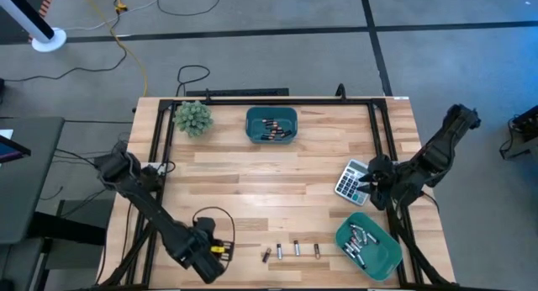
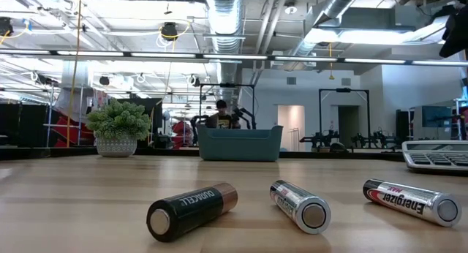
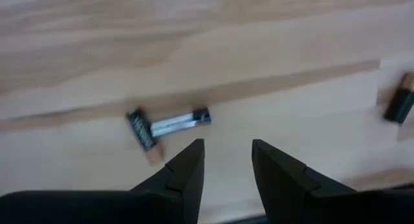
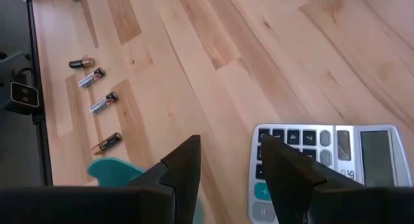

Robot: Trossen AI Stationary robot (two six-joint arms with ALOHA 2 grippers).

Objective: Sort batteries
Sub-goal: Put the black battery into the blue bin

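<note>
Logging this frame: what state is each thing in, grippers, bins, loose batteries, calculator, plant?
left gripper: open, empty, near the table's front edge beside the loose batteries
right gripper: open, empty, over the calculator
loose batteries: lying flat on the bare wood, unsorted
far teal bin: holds several batteries
right teal bin: holds several batteries
calculator: flat, face up
potted plant: upright at the back
</note>
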